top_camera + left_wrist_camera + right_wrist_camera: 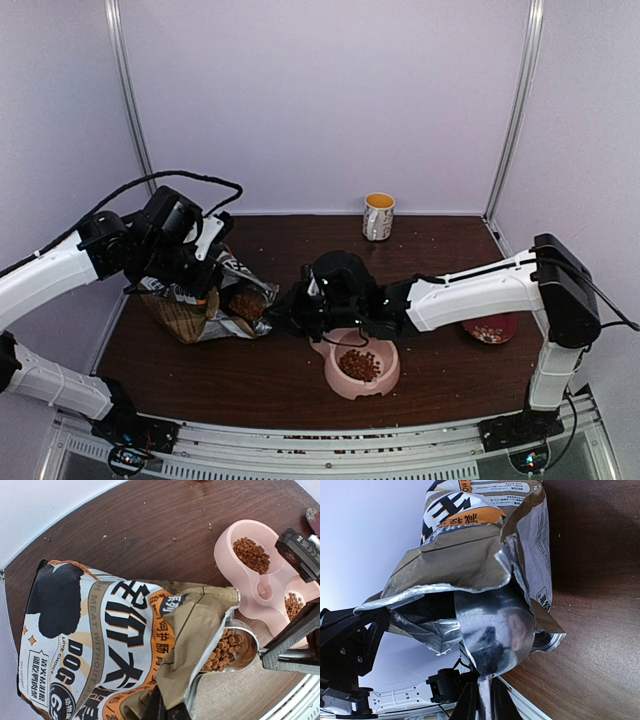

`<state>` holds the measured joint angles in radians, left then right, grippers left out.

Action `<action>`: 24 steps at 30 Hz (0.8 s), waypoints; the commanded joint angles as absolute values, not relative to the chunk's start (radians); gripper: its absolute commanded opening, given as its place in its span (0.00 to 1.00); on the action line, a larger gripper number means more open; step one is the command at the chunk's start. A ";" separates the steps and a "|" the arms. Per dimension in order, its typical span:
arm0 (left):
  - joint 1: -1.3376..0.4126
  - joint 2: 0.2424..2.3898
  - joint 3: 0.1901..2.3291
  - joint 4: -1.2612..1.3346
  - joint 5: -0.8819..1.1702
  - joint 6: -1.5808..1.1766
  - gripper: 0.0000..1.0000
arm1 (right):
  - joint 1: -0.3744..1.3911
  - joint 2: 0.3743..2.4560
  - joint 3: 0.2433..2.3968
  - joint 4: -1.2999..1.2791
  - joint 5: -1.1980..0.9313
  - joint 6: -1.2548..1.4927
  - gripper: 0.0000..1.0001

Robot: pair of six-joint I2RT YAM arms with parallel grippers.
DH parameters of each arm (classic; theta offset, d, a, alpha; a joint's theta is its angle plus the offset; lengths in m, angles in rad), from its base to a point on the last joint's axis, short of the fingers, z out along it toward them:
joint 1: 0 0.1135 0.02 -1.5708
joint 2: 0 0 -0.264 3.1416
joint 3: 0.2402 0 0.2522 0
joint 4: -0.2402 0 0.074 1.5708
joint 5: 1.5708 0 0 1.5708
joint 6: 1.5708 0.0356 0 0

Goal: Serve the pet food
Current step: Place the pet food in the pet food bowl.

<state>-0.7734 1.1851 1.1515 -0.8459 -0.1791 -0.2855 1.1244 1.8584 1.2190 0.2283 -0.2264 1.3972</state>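
The pet food fills a metal scoop (232,647) at the open mouth of a printed food bag (100,645). More kibble (360,365) lies in the pink double bowl (332,378), and in both of its cups in the left wrist view (251,554). My left gripper (165,706) is shut on the bag's upper edge and holds the mouth open. My right gripper (484,700) is shut on the scoop's handle, and the scoop's shiny back (492,630) sits inside the bag's foil mouth (470,555). In the top view the right gripper (300,310) is beside the bag (205,305).
A yellow-lined mug (378,216) stands at the back centre. A dark red dish (490,328) with a pale pattern lies at the right, partly under my right arm. Loose crumbs dot the brown table (440,250). The pink bowl (260,585) sits just right of the bag.
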 commanded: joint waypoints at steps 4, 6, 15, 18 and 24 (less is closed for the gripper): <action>-0.774 1.152 1.170 -0.713 -0.212 -0.273 0.00 | 1.121 1.814 1.218 0.215 -0.203 1.387 0.00; -0.775 1.150 1.169 -0.712 -0.214 -0.273 0.00 | 1.122 1.804 1.197 0.250 -0.210 1.389 0.00; -0.775 1.146 1.169 -0.712 -0.212 -0.273 0.00 | 1.118 1.786 1.089 0.489 -0.273 1.443 0.00; -0.775 1.144 1.170 -0.713 -0.213 -0.273 0.00 | 1.114 1.783 1.061 0.559 -0.287 1.463 0.00; -0.775 1.142 1.169 -0.713 -0.215 -0.273 0.00 | 1.105 1.755 1.028 0.588 -0.293 1.473 0.00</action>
<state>-0.7734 1.1851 1.1515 -0.8459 -0.1810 -0.2852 1.1145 1.8179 1.0504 0.4950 -0.2802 1.4532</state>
